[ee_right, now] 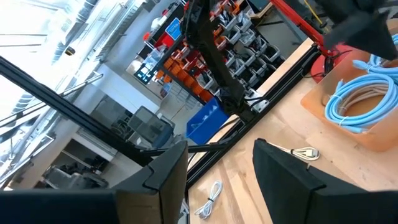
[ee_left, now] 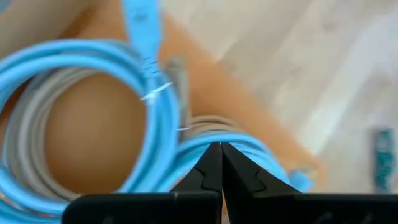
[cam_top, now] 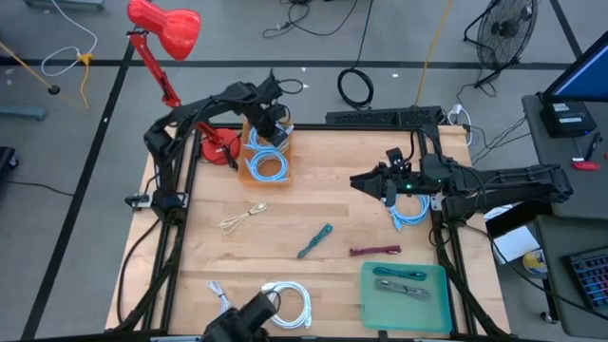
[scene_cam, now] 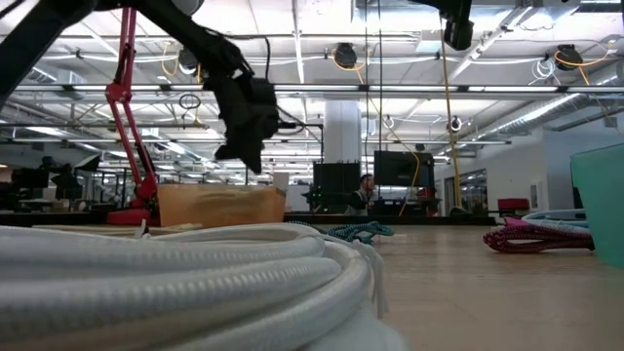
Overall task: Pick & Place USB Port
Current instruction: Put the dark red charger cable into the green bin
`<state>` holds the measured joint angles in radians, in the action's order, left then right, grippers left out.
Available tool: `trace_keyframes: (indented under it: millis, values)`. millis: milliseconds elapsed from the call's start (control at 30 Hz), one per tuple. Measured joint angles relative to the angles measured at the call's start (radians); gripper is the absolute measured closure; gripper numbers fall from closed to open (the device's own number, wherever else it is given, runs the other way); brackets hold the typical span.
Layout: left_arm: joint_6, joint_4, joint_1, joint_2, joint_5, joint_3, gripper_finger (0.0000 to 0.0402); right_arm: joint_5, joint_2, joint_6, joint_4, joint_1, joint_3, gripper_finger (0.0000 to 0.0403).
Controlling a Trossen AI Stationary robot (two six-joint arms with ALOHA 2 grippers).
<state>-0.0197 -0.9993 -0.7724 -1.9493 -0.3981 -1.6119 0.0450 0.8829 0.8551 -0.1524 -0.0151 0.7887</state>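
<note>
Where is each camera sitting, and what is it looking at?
High view: above the table, looking straight down; both arms show, left claw over the orange box, right claw near a blue cable coil.
Low view: at table height, looking across past a white cable coil; the left arm hangs above the box.
Left wrist view: looks down past its shut claw into the box.
Right wrist view: looks past its open claw across the table.
Shared: the orange box of blue cable.
</note>
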Motion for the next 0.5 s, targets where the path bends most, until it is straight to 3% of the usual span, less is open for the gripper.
trace_keyframes:
  millis: [333, 500]
  values:
    - [0.105, 0.006, 0.138, 0.272, -0.082, -0.002, 0.04, -0.122, 0.0, -0.003, 0.001, 0.022, 0.0, 0.0232]
    - [0.228, 0.006, 0.299, 0.376, -0.033, -0.002, 0.0401, -0.246, -0.001, -0.003, 0.039, 0.054, 0.0, 0.0232]
